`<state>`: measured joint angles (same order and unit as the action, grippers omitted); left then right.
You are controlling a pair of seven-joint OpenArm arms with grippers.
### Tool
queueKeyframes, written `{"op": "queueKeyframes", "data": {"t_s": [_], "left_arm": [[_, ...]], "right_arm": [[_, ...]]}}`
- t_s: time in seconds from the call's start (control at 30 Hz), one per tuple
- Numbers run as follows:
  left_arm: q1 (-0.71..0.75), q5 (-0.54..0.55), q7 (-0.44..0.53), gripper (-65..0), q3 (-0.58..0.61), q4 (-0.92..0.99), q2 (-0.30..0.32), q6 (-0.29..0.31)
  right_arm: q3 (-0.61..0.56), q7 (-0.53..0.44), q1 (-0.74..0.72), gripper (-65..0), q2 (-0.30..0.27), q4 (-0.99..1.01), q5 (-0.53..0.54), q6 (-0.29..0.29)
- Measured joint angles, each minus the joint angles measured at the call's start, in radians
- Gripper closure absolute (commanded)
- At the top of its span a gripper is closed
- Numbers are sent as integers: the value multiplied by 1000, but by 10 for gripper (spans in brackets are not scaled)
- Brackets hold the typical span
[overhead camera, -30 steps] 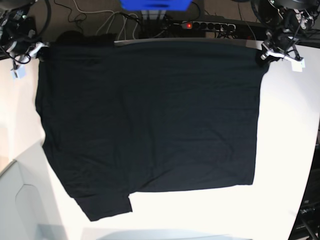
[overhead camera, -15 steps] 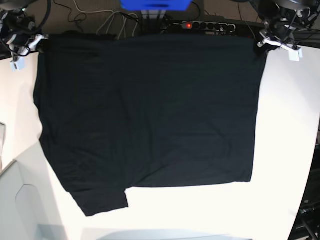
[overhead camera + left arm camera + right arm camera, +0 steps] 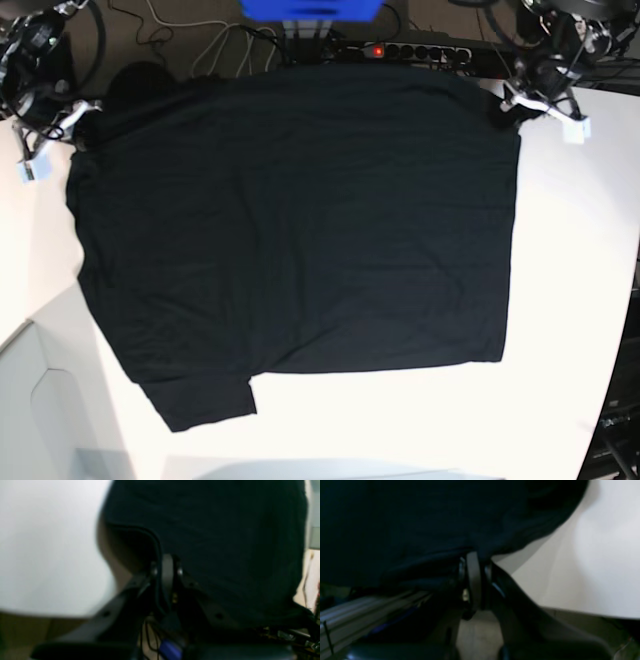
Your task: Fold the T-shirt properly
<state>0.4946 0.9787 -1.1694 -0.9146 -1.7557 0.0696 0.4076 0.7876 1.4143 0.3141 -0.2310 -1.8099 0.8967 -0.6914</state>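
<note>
- Starting with the left wrist view, one T-shirt [image 3: 212, 542] is seen as black cloth filling the upper middle and right of the picture, directly above and ahead of the left gripper [image 3: 167, 565]. The jaws are pressed together on a hemmed edge of the cloth, which curves away to the left over the white table [image 3: 45, 542]. The picture is blurred, so finer detail of the grip cannot be made out.
- In the right wrist view, the same black cloth [image 3: 432, 517] covers the upper left and middle, hanging over the right gripper [image 3: 473, 562]. The jaws are clamped on the lower edge of the cloth, with no gap seen between them. The white table [image 3: 600, 555] is shown at the right, beside the cloth's edge.
- In the base view, a single T-shirt [image 3: 300, 230] is spread plain side up over the table [image 3: 570, 300], with one sleeve [image 3: 205, 400] lying at the near left corner. The far edge is held at both corners: the left gripper [image 3: 512, 105] is at the far right corner, the right gripper [image 3: 72, 122] at the far left corner. Two grippers are counted, each touching only the cloth. A power strip [image 3: 415, 50] with a red light and a blue object [image 3: 310, 8] are seen beyond the far edge.
</note>
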Motion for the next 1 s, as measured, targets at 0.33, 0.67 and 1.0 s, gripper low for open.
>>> {"op": "queueKeyframes", "data": {"t_s": [0.33,0.67,1.0], "left_arm": [[-175,2,-6,0,1,158,31,-78],[-310,-1,1,0,50,319,108,-91],[-422,-27,10,0,46,488,140,-91]], "right_arm": [[-106,-1,-217,0,1,210,3,0],[-101,-1,-335,0,-14,331,-1,0],[-101,-83,-333,0,-23,329,-2,64]]}}
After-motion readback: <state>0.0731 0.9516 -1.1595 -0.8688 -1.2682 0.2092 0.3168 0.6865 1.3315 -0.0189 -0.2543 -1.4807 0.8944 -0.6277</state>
